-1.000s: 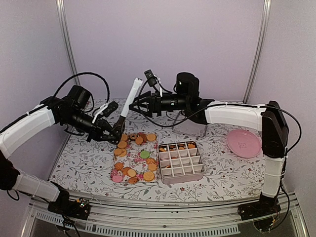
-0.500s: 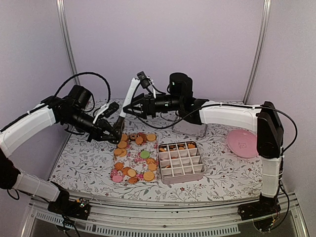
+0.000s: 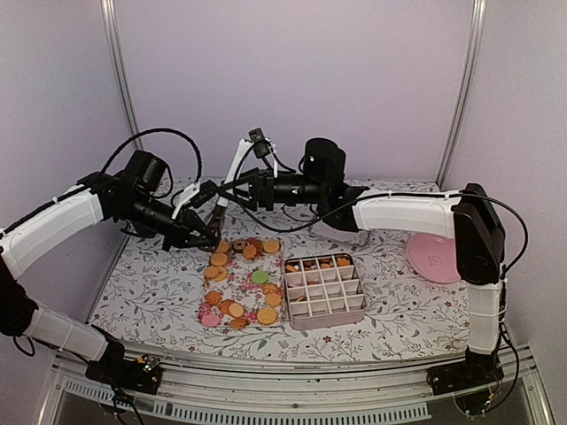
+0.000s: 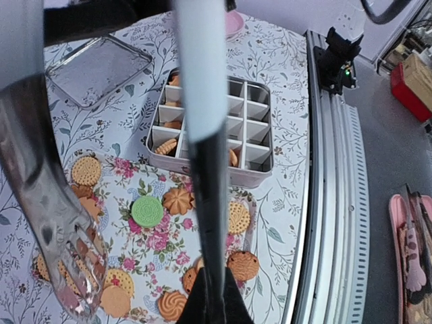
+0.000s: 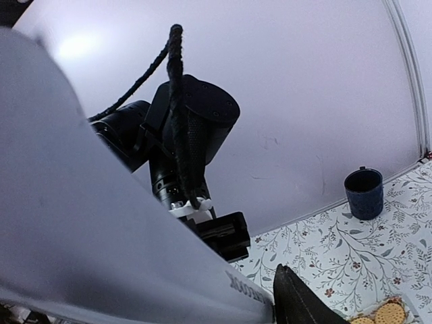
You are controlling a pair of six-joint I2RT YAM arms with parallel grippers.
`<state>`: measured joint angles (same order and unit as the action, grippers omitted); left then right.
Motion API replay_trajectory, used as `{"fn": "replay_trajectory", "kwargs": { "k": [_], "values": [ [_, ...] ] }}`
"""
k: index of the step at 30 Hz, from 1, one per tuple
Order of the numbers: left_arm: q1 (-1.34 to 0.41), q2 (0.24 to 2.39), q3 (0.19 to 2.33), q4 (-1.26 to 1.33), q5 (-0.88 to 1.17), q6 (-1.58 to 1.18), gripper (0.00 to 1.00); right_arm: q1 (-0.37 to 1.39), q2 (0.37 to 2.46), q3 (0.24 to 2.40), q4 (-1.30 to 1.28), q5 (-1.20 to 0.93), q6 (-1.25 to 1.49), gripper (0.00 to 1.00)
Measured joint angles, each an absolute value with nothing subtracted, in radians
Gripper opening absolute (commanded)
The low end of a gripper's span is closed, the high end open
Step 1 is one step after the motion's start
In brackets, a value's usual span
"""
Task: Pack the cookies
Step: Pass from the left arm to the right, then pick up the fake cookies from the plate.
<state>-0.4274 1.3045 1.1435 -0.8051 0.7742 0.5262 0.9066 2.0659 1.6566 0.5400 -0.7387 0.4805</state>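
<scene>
Floral-print tablecloth (image 3: pixel 146 297): flat round cookies (image 3: pixel 267 315) lie on a flowered mat (image 4: pixel 156 237), some in the gridded tray (image 3: pixel 330 322) beside it. Your left claw (image 3: pixel 213 235) pinches white-and-black slotted tongs; your right claw (image 3: pixel 225 191) straddles them, contact cannot be told.

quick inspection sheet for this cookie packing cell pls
surface: floral tablecloth, with a flowered mat on it
job's things: cookies mostly loose on the mat; divided box has a few cells filled, mainly the far row
clutter: pink plate right of the box; flat grey tray; blue cup by the wall
hands: left hand shut on the dark end of a long white-and-black utensil; right hand straddles its white shaft, grip unclear
cables: black cable arcs above the left arm
surroundings: plain lilac walls; metal rail at near edge
</scene>
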Motion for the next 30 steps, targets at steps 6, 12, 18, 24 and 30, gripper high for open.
{"fn": "replay_trajectory", "kwargs": {
  "k": [6,12,18,24,30],
  "values": [
    [-0.427,1.309,1.139,-0.807,0.757,0.537,0.11,0.915,2.046,1.581,0.607,-0.697,0.507,0.45],
    [-0.419,1.299,1.138,-0.810,0.744,0.524,0.60,0.939,1.981,1.456,0.593,-0.628,0.426,0.43],
    [-0.257,1.285,1.134,-0.843,0.755,0.535,0.67,0.943,1.969,1.370,0.539,-0.550,0.354,0.43],
    [-0.083,1.285,1.112,-0.881,0.721,0.574,0.67,0.948,1.971,1.371,0.520,-0.480,0.295,0.43],
    [0.098,1.301,1.070,-0.905,0.658,0.608,0.66,0.958,2.073,1.504,0.524,-0.427,0.234,0.43]
  ]
}}
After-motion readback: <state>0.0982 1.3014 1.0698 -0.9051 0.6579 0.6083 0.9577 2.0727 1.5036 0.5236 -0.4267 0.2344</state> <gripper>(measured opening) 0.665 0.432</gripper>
